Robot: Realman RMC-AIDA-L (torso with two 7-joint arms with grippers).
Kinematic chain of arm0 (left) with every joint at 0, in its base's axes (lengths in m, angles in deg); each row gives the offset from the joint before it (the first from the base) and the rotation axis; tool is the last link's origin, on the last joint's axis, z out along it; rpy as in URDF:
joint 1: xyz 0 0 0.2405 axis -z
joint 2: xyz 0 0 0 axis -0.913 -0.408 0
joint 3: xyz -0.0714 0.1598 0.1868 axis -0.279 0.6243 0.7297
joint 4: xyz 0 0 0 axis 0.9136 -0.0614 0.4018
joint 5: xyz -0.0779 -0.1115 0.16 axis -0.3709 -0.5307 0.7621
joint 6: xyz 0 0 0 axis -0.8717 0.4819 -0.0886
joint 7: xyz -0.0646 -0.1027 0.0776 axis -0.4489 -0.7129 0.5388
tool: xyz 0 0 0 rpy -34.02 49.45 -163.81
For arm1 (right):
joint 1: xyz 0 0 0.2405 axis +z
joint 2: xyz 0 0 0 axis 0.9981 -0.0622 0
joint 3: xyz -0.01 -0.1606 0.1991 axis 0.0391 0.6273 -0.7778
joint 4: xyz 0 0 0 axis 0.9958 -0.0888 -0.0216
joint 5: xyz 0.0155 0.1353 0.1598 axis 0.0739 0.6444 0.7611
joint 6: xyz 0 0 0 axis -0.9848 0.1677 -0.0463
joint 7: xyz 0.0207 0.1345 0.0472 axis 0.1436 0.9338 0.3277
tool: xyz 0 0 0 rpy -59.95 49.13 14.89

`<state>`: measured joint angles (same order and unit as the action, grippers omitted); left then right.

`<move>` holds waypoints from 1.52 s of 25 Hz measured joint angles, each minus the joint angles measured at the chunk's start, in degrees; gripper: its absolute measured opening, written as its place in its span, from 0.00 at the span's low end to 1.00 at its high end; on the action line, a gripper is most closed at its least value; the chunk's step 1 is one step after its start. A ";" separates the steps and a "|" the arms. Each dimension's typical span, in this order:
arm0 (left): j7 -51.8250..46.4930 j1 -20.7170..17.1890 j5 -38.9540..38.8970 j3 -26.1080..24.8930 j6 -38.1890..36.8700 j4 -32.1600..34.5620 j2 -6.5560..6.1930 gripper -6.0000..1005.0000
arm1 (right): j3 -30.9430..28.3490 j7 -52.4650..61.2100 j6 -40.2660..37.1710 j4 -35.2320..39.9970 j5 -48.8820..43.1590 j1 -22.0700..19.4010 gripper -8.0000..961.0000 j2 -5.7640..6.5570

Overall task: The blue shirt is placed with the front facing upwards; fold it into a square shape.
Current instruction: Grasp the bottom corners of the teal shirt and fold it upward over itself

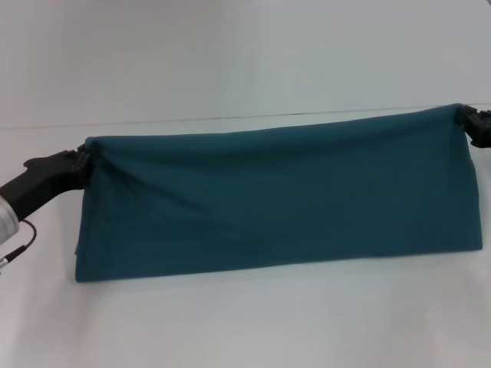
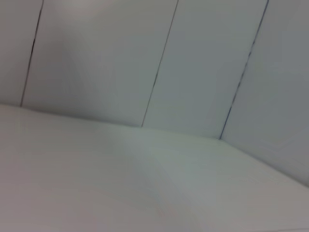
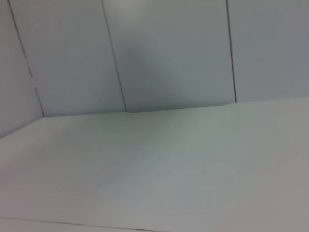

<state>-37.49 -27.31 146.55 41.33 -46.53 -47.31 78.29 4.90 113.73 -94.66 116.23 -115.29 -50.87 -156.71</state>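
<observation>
the blue shirt (image 1: 276, 199) hangs stretched between my two pincers, long axis running side to side along the worktop (image 1: 245, 330), its lower edge resting near the front edge; my left pincer (image 1: 83, 162) pinches one upper corner, my right pincer (image 1: 469, 116) the other, so neither arm is nearer. only the head view shows the cloth and both grips; both wrist views show just bare worktop and wall panels.
</observation>
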 joint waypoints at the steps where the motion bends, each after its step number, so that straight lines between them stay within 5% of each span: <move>1: 0.12 0.45 -0.02 0.10 1.61 -0.28 0.09 0.04 | 0.95 -0.20 1.06 -0.64 1.08 0.01 0.04 -0.03; 9: 0.21 2.85 -0.45 0.12 5.78 -0.77 0.32 0.04 | 6.66 -0.71 9.16 -3.57 2.95 1.28 0.05 0.14; 38: 2.52 8.12 -1.89 0.29 20.66 -3.94 0.93 0.04 | 10.82 -8.45 26.55 -10.43 5.25 7.33 0.11 0.34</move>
<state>-34.97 -19.19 144.66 41.62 -25.87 -51.25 79.22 15.72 105.28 -68.12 105.80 -110.04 -43.54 -156.37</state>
